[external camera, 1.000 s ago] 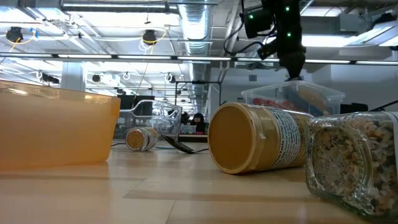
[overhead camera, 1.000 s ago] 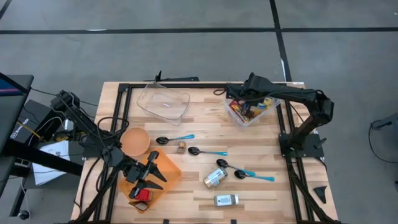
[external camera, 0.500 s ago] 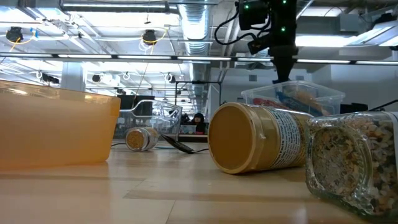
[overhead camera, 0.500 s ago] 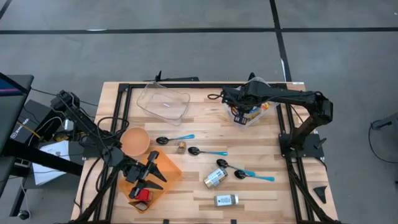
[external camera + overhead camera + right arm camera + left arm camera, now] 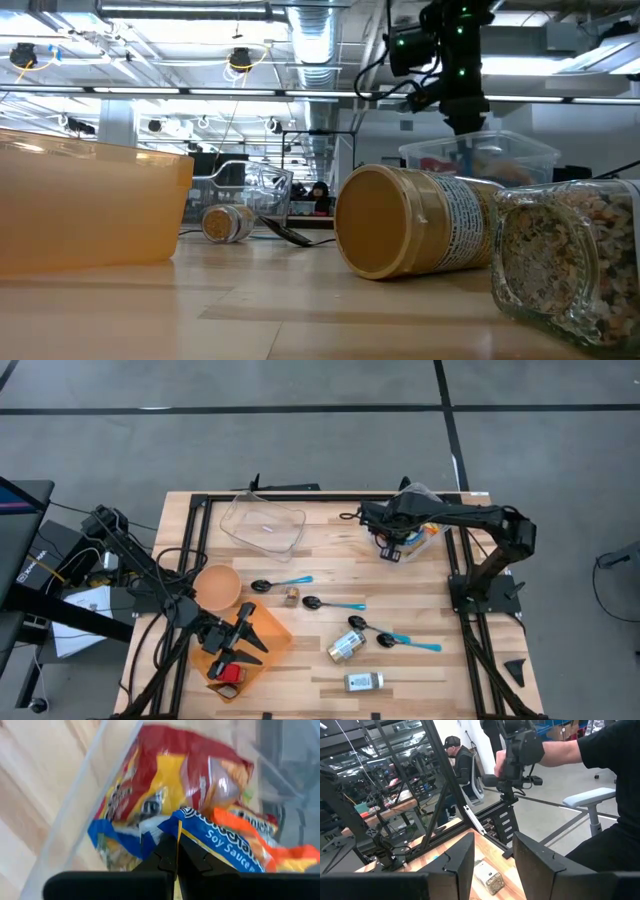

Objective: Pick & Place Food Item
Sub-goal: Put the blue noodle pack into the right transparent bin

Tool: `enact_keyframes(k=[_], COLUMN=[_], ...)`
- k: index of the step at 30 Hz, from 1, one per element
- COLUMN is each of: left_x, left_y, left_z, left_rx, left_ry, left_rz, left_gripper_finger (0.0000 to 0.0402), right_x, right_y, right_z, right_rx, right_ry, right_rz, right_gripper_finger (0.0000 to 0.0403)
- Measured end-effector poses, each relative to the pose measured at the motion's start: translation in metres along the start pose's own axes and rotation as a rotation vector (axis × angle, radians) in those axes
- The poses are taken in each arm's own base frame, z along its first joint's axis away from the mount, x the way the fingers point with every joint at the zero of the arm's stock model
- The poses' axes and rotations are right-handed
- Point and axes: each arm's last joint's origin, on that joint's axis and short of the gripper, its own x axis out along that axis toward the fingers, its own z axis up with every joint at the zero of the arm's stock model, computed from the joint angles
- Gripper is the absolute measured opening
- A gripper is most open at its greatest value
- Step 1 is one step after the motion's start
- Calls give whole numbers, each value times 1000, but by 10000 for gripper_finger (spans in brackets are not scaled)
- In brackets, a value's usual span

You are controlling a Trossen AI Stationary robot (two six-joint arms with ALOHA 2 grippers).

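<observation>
While the right gripper (image 5: 385, 548) hung over the clear bin of food packets (image 5: 425, 532) at the table's far right corner, its fingers (image 5: 167, 855) were pressed together above a blue soy sauce packet (image 5: 212, 842) — empty, with the packet lying among the others in the bin. Only the right wrist view showed this; beside the blue packet lay a red and yellow snack bag (image 5: 165, 785) and an orange packet (image 5: 260, 837).

An empty clear tray (image 5: 264, 525) sat at the far middle of the table, an orange bowl (image 5: 217, 586) nearer the left side.

Left gripper (image 5: 236, 643) hung high over an orange bin (image 5: 272, 632) at the near left, fingers narrowly apart, nothing seen between them. Its wrist view showed a person's arm on a control handle beyond the table.

From table height two jars lay on their sides — a tan-lidded one (image 5: 415, 237) and a grain-filled one (image 5: 565, 260).
</observation>
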Motion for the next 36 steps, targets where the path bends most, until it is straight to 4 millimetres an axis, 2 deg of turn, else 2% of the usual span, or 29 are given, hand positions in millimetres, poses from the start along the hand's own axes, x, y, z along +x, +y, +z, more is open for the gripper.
enact_keyframes(k=[9,17,21,26,32,36], left_x=[0,0,0,0,0,0], left_y=[0,0,0,0,0,0], left_z=[0,0,0,0,1,1], left_rx=[0,0,0,0,0,0], left_ry=[0,0,0,-1,-6,-6], left_rz=[3,2,2,2,4,4], left_gripper_finger=[126,126,126,126,126,126], right_x=[-17,-51,-59,-51,-23,-5], right_y=[-4,-15,-18,-16,-11,-11], right_z=[2,-21,-31,-31,-21,-14], right_rx=[30,193,241,238,225,220], right_ry=[-195,-337,-347,-293,-195,-137], right_rz=[65,79,84,76,99,125], right_gripper_finger=[40,55,55,55,61,85])
